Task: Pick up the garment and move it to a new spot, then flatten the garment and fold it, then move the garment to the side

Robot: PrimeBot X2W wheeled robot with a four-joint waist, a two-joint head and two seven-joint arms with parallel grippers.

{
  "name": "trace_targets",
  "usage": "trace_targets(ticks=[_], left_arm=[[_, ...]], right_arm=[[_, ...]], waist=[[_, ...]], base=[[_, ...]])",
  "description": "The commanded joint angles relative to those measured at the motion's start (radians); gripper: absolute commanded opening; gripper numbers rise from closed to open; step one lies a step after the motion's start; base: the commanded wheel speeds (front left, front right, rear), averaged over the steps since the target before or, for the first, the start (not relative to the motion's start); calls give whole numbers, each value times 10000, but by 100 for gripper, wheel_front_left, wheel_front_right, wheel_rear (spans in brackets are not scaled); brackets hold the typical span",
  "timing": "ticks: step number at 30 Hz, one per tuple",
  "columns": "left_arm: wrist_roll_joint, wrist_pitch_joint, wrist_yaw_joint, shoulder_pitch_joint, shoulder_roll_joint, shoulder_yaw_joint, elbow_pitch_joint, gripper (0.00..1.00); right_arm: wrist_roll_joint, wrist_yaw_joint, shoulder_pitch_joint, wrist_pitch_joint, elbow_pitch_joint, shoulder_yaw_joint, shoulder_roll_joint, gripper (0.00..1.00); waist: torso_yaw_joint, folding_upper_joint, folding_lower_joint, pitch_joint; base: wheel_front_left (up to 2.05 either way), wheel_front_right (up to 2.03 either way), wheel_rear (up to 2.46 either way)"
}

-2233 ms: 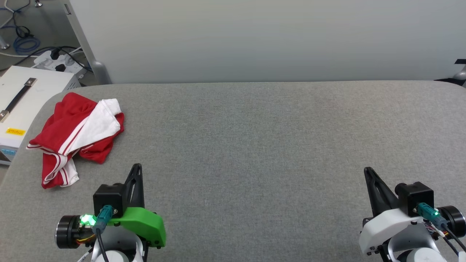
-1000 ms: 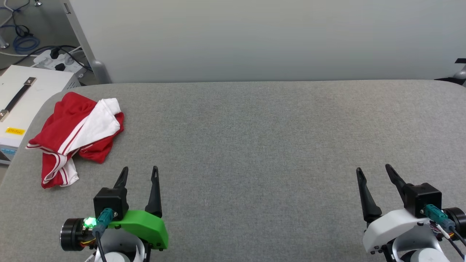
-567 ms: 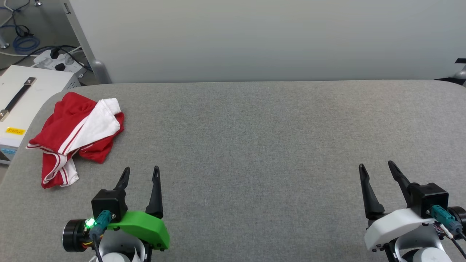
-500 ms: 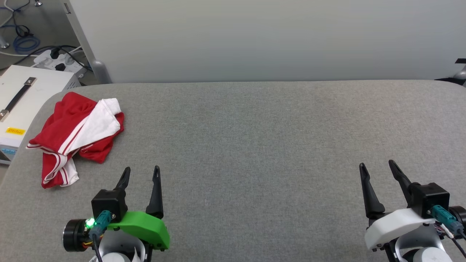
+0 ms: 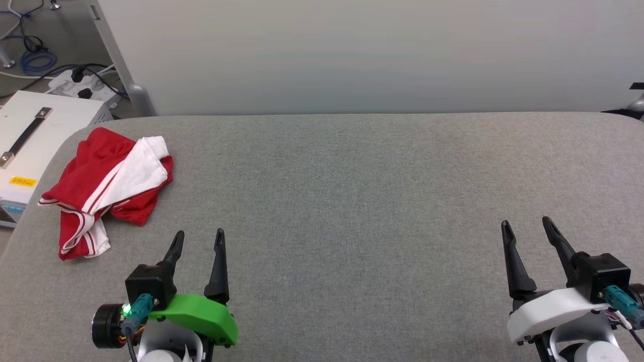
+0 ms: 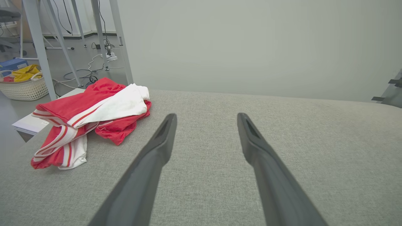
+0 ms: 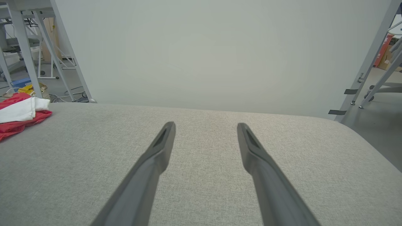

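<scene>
Two pincers and one garment are shown, with no contact between them. The garment (image 5: 108, 188), red with a white sleeve uppermost and striped trim showing, lies crumpled in a loose heap at the far-left corner of the grey fabric-covered tabletop (image 5: 352, 201). It sits close to that corner's rounded edge, beside a white box (image 5: 30, 136) standing off the tabletop. The left pincer (image 5: 199, 233) hovers near the tabletop's front edge on the garment's side, its two dark fingers spread apart, empty, and pointing toward the far edge. As the nearer of the two, it is judged the natural choice for the first pick. The right pincer (image 5: 525, 221) is likewise released and empty at the tabletop's front-right, well apart from the cloth. The wide bare middle of the tabletop presumably serves as the new spot, since flattening and folding need room that the corner does not give. Task stage, as judged: no step is done yet.
</scene>
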Motion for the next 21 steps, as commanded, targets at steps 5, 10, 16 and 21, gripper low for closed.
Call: trace_targets(ticks=[5,10,16,21], left_arm=[[-223,-193,-115,25,-24,-114,226,100],[-372,-298,-157,1,-26,-197,393,100],[-521,-417,-204,-24,-28,-275,582,100],[-651,-523,-240,-38,-30,-345,758,100]], right_arm=[[89,-2,114,-205,-14,-52,-11,100],[102,-2,120,-308,68,-113,-11,100],[64,-3,125,-426,222,-135,-12,100],[-23,-3,122,-530,359,-125,-12,100]], waist=[[-18,-1,0,-4],[-26,-1,-1,7],[-28,-1,-1,19],[-28,-1,-1,29]], base=[[0,0,0],[0,0,0],[0,0,0],[0,0,0]])
